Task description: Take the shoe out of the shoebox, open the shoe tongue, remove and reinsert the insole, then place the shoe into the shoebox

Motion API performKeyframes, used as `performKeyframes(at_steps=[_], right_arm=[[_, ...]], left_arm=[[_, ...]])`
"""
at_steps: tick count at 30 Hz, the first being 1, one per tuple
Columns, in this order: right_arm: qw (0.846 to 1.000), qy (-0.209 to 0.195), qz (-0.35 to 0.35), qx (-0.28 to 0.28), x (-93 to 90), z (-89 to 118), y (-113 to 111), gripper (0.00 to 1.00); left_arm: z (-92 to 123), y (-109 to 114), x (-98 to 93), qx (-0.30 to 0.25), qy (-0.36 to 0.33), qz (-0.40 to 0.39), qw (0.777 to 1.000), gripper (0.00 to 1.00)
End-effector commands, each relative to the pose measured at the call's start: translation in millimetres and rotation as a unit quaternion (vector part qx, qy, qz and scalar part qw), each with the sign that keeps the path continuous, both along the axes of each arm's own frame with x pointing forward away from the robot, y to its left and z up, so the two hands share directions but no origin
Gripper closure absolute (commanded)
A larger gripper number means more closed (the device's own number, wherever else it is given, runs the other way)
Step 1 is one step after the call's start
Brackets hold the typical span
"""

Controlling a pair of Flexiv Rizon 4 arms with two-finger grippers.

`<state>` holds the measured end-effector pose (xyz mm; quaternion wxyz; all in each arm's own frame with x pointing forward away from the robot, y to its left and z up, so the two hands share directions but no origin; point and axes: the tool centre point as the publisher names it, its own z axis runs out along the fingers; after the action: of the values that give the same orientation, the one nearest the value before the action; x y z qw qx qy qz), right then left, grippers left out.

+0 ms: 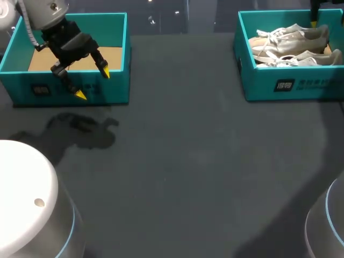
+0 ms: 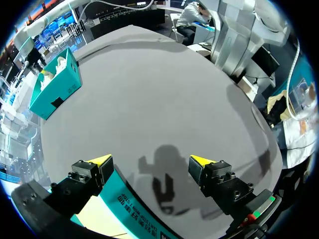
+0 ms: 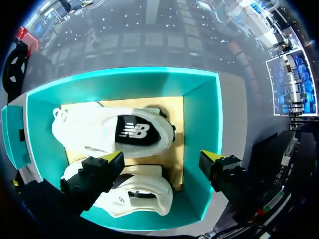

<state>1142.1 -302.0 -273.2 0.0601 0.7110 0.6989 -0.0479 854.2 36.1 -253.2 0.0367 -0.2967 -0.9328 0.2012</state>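
Mostly white shoe [image 3: 87, 130] — dark insole [image 3: 134, 132]

The head camera looks down from above and behind onto the dark surface [image 1: 183, 161]. It sits far enough back to take in the shoebox [image 1: 290, 80] at one far corner and the second box [image 1: 70, 86] well apart from it at the other. The left wrist camera sits low over the second box's front wall, behind the left hand [image 2: 149, 160], and faces across the surface towards the shoebox, which looks small and distant there. The right wrist camera hangs close above the shoebox, behind the right hand [image 3: 162, 156], facing straight down into it. All three views share the shoebox. The head and left wrist views also share the surface between the boxes.
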Motion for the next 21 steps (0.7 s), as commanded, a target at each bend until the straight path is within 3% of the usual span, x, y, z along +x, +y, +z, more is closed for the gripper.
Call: performKeyframes(at_steps=[1,6,7,11,16,18,19,21], right_arm=[[1.000,-0.018,0.009,0.003,-39.1,38,15,0.00],[0.999,-0.027,0.027,0.018,-60.4,55,28,0.00],[0.999,-0.027,0.029,0.018,-63.8,58,30,0.00],[0.999,-0.027,0.035,0.011,-75.8,66,40,0.00],[0.999,-0.025,0.045,0.014,-84.2,66,49,0.00],[0.999,-0.025,0.045,0.014,-84.2,66,49,0.00],[0.999,-0.025,0.045,0.014,-84.2,66,49,0.00],[0.999,-0.025,0.045,0.014,-84.2,66,49,0.00]], left_arm=[[0,0,0.1,0.001,0.000,0.000,1.000,0.00],[0,0,0.1,0.001,0.000,0.000,1.000,0.00],[9,0,0.1,-0.012,0.002,0.014,1.000,0.00],[36,9,2.6,-0.025,0.032,0.121,0.992,0.00],[51,36,5.0,-0.019,0.088,0.278,0.956,0.00],[59,52,3.0,-0.007,0.069,0.326,0.943,0.00],[64,60,0.5,0.030,0.019,0.343,0.939,0.00],[64,60,0.5,0.030,0.019,0.343,0.939,0.00]])
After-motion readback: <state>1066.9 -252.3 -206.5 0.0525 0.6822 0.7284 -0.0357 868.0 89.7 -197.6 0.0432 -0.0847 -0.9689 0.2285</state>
